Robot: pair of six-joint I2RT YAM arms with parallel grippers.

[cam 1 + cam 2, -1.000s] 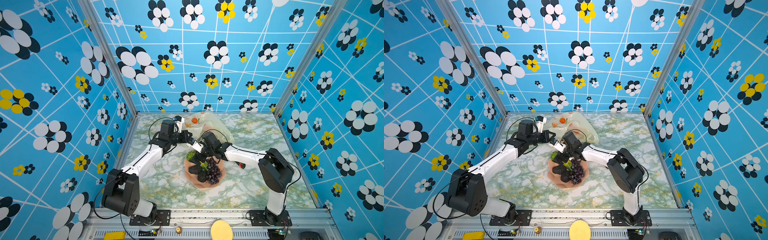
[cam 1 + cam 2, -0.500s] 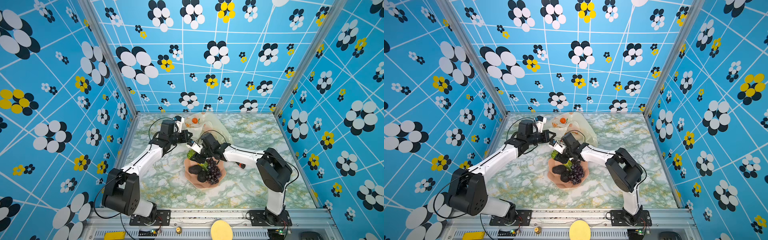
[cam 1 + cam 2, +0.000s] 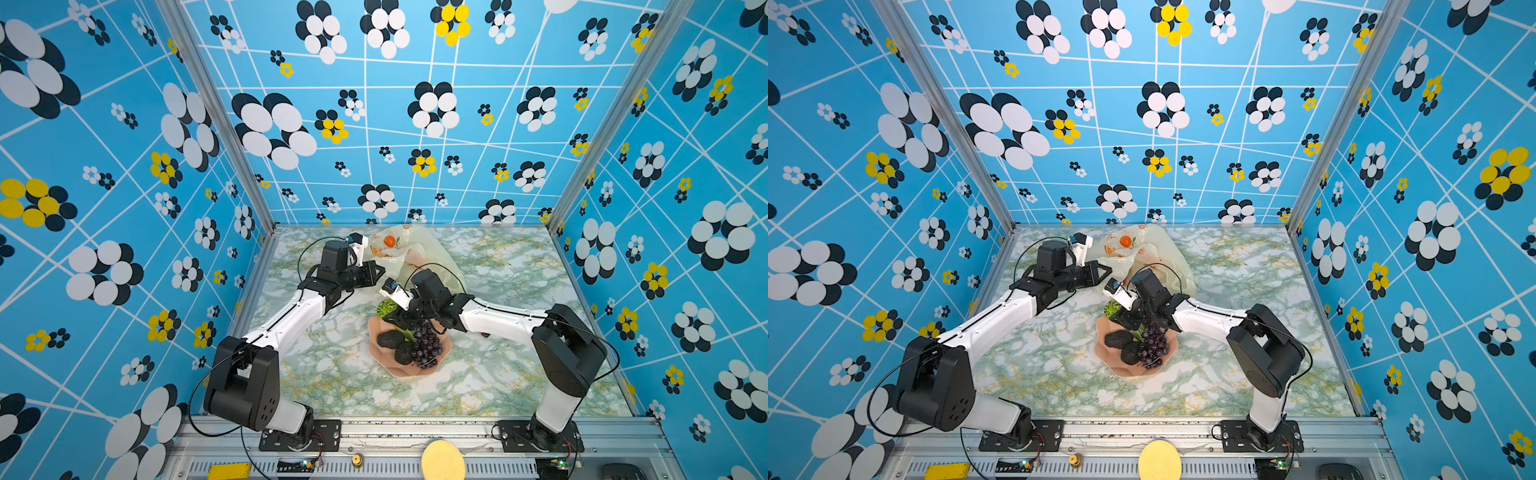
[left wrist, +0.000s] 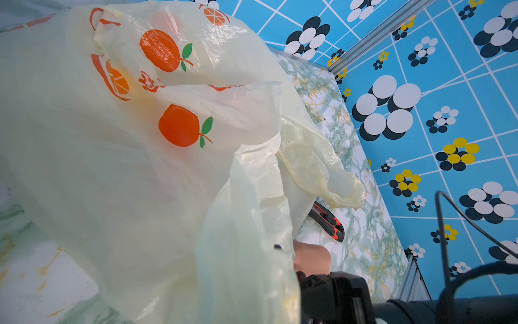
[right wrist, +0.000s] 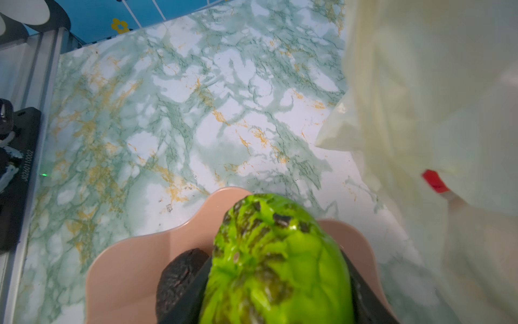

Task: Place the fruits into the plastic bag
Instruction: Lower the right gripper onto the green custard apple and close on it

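The right gripper (image 3: 394, 319) is clamped on the glossy, bumpy green toy fruit (image 5: 274, 261). Its knobbly skin has dark creases and it is more egg than ball. Its long axis runs along the fingers, blunt end poking past them over the smooth pink scalloped dish (image 5: 131, 252). The left gripper (image 3: 374, 272) is closed, pinching the thin, crinkled cream plastic bag (image 3: 415, 253) with orange prints — it slumps at the back of the marble-patterned table (image 3: 332, 374), just beyond the dish.
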